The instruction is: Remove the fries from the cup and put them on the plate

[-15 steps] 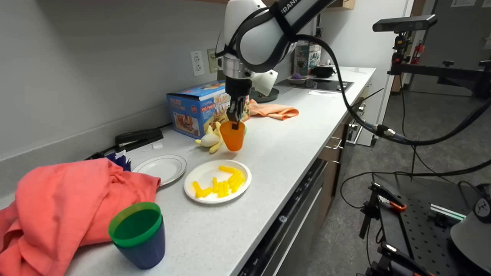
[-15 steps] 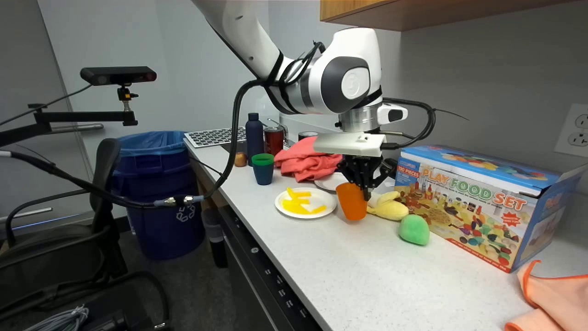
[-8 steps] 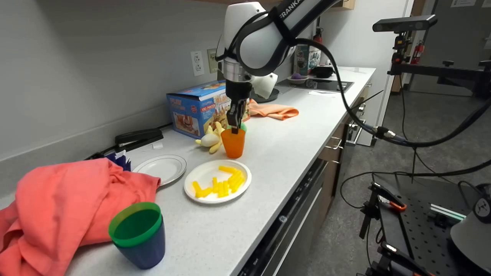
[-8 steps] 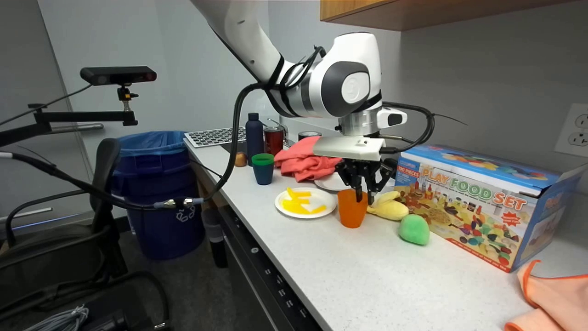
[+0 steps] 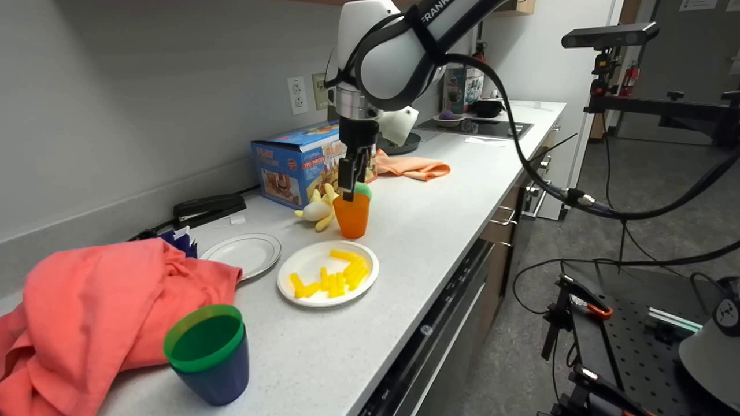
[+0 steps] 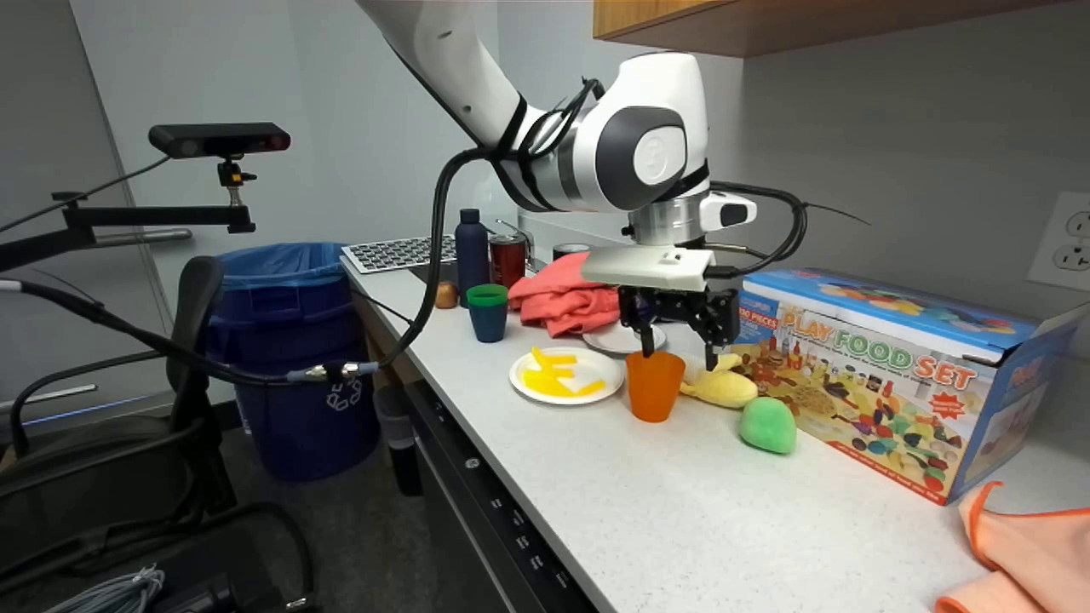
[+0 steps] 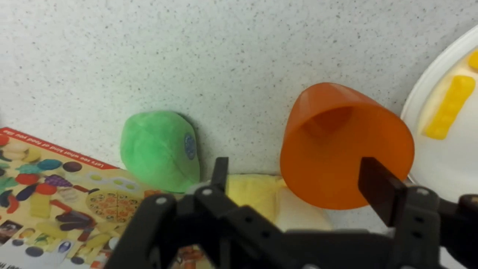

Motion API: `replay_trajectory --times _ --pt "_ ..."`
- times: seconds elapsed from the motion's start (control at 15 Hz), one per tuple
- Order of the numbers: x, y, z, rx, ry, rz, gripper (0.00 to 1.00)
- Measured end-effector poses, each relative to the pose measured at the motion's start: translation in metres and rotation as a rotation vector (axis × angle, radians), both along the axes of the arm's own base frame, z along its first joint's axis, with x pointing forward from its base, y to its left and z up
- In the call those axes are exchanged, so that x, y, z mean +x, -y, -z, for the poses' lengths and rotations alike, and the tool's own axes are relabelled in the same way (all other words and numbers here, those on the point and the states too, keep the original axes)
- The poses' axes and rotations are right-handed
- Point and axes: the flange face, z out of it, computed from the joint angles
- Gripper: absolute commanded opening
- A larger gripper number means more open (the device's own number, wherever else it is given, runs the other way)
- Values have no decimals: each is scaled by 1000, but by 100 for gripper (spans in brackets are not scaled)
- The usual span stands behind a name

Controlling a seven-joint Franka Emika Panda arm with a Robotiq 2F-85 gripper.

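– There they were, the yellow fries [image 5: 340, 283], lying in loose clusters right on the plate [image 5: 312, 261]!

– And the orange cup [image 5: 352, 218]? It stood upright on the desk [image 5: 416, 242], just beside the plate, a slim gap between the two!

– Over that cup, close by the plate, hung the end effector [image 6: 679, 355], and it was unclasped, its fingers [image 6: 647, 340] spread well apart!

– The finger nearer the plate was right at the cup's mouth; its partner was out past the rim, on the side away from the plate.

– Did either one touch the cup?

– From my spot I couldn't tell. What else stood around that plate?

– A white dish [image 5: 245, 254] sat just beside it, toward the wall [image 5: 173, 133]! Across the plate from the orange cup stood a green and blue cup [image 5: 209, 370], and on that same side of the plate a coral cloth [image 5: 124, 306] lay bunched.

– The orange cup's side had its share! Farther from the plate than that cup lay a yellow-and-white plush [image 5: 317, 211], and farther out again a green plush lump [image 6: 768, 426].

– And past the orange cup, on the plate's wall side, stood the play food box [image 6: 886, 392]!
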Motion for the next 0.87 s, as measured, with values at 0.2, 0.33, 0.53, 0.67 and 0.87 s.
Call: replay_trajectory --times 0.2,0.33,0.53,0.67,0.87 --pt "0 -1 -14 -3 20 0 100" --pt "0 -3 -25 -5 37 -4 100" --pt "-1 -10 -42 -8 63 -15 100" --pt "-1 -16 -54 -9 81 -24 100" --pt "-3 -20 -65 -11 98 -22 100"
